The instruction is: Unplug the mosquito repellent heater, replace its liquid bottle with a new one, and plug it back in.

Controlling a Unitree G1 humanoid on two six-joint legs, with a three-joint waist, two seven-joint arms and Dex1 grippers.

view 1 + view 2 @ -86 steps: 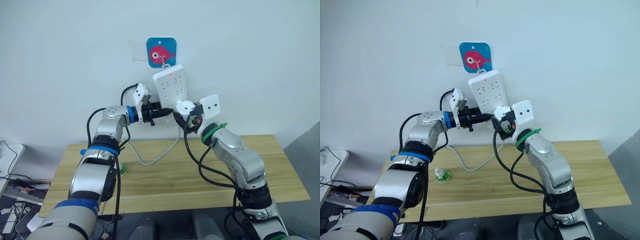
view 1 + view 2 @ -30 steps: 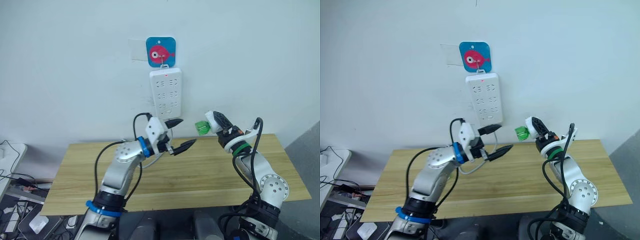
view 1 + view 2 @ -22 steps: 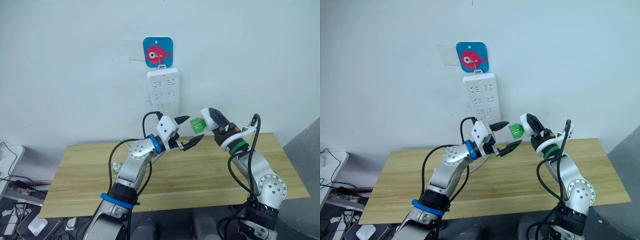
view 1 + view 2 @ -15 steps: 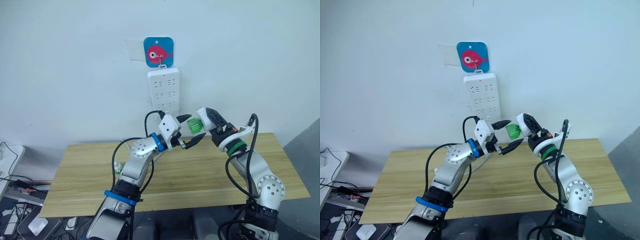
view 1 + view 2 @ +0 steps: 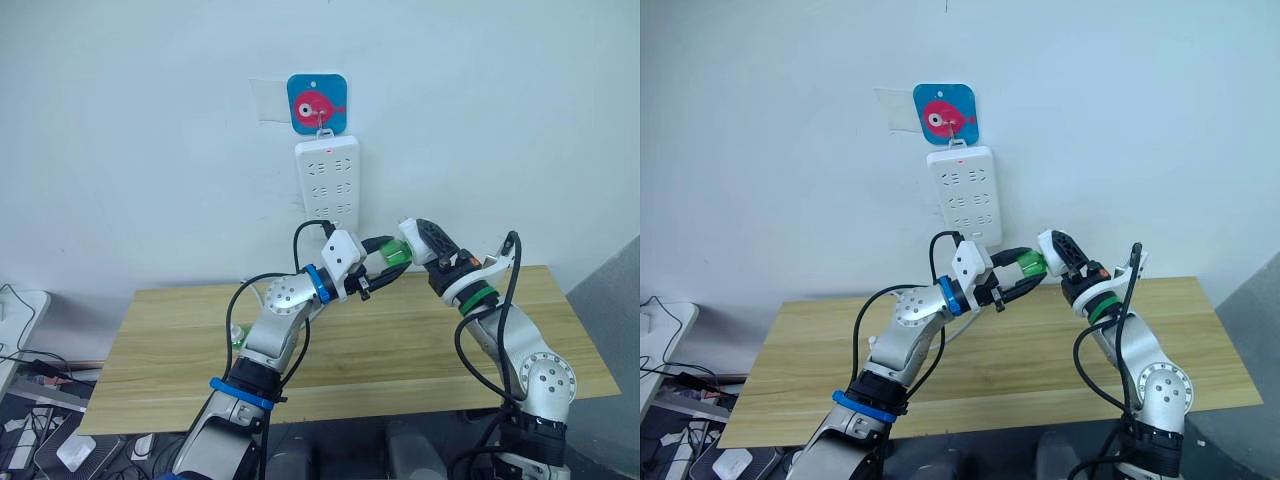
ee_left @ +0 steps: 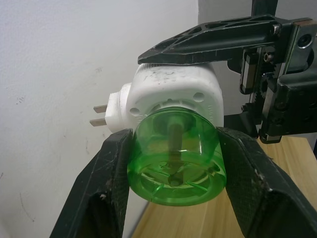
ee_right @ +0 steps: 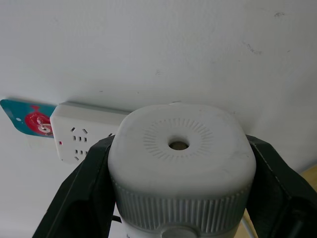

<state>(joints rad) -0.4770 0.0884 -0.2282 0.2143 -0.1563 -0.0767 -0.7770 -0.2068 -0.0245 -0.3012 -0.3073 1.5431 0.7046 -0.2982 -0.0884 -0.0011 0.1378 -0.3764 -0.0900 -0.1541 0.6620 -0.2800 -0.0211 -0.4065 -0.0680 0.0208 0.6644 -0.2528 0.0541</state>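
Now the heater (image 6: 171,96) is unplugged and held in mid-air over the table (image 5: 400,350), below the strip (image 5: 328,180), clamped in the right gripper (image 7: 179,198). Half a second ago the left gripper (image 6: 173,163) was spread around the green bottle (image 6: 174,151) — its fingers (image 6: 116,173) have since closed onto the bottle's sides. Both ends gripped, so I'd judge unscrewing the old bottle comes next. Spare bottle (image 5: 237,337) sits on the table's left.

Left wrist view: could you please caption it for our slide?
Left gripper clamps the green translucent liquid bottle of the unplugged white rounded plastic heater.
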